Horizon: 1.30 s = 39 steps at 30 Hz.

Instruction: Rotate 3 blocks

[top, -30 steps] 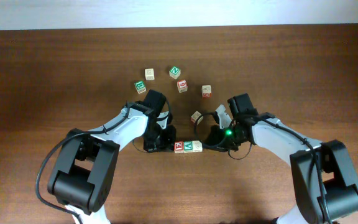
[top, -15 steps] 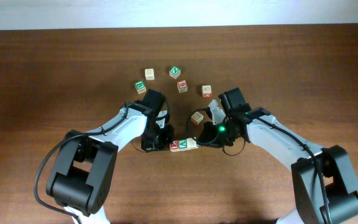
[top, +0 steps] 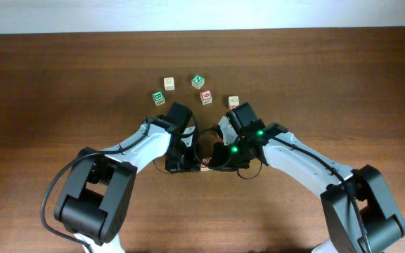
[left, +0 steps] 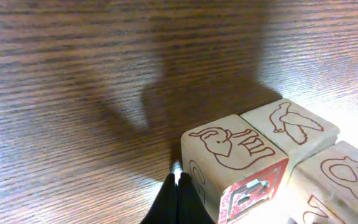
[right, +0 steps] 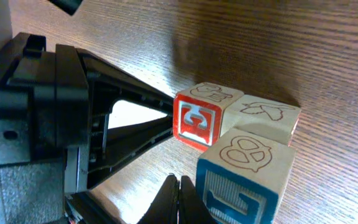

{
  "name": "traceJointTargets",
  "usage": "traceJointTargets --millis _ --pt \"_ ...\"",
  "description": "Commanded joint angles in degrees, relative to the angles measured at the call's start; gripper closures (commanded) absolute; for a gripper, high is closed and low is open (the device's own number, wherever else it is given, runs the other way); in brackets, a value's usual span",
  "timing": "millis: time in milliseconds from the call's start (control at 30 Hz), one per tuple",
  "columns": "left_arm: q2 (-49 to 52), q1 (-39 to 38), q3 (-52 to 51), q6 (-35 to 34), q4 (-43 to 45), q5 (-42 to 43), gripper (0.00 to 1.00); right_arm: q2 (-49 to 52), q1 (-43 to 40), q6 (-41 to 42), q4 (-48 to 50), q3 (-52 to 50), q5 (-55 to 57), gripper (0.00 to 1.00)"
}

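Three blocks sit bunched together between my two grippers. In the left wrist view, a red-framed block [left: 234, 163] with an elephant on top touches a bird block [left: 291, 123] and a third block [left: 348, 180]. The right wrist view shows the red block [right: 197, 119], the bird block [right: 265, 117] and a blue-framed block [right: 248, 173]. My left gripper [left: 178, 184] is shut, its tip against the red block's side. My right gripper [right: 179, 184] is shut beside the blue block. From overhead only a red corner [top: 204, 163] shows between the left gripper [top: 183, 159] and the right gripper [top: 220, 157].
Several more alphabet blocks lie scattered behind the arms: a pale one [top: 169, 83], green ones [top: 159, 98] [top: 198, 81], a red one [top: 206, 97] and another [top: 233, 102]. The left gripper's black body [right: 67, 118] fills the left of the right wrist view.
My right arm has swept left, rising toward the left gripper. The loose block near it still lies apart from the three, and the arms now hide most of the cluster from overhead.
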Motion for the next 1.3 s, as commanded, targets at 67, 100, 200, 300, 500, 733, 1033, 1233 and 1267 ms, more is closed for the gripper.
traceJointTargets --millis 67,100,200,300,500,733,1033,1233,1267 --pt "0.7 0.1 -0.5 -0.1 0.2 1.0 1.0 -0.7 -2.7 -0.4 -3.1 4.5 1.3 0.96" --pt "0.7 0.1 -0.5 -0.1 0.2 1.0 1.0 -0.7 -4.4 -0.4 -4.7 4.5 2.1 0.96" --pt "0.7 0.1 -0.5 -0.1 0.2 0.8 1.0 -0.7 -8.3 -2.6 -9.4 4.5 4.7 0.96" --pt "0.7 0.1 -0.5 -0.1 0.2 0.6 1.0 -0.7 -7.6 -4.1 -10.2 4.5 5.7 0.96" --pt "-0.6 0.1 0.7 -0.1 0.2 -0.3 1.0 -5.4 -7.1 -11.0 -10.8 6.4 0.2 0.95" --pt "-2.3 0.2 2.2 -0.1 1.0 -6.6 1.0 -3.0 -4.0 -11.0 -11.5 5.2 3.1 0.95" --pt "-20.6 0.2 6.5 -0.1 1.3 -23.2 1.0 -5.0 -6.7 -13.2 -13.6 10.9 6.3 0.76" --pt "-23.9 0.2 6.5 -0.1 1.2 -30.2 1.0 -6.2 -10.8 -13.3 -15.4 12.7 8.8 0.02" --pt "-23.9 0.2 6.5 -0.1 1.3 -31.2 1.0 -6.2 -11.1 -13.3 -15.5 12.7 8.7 0.02"
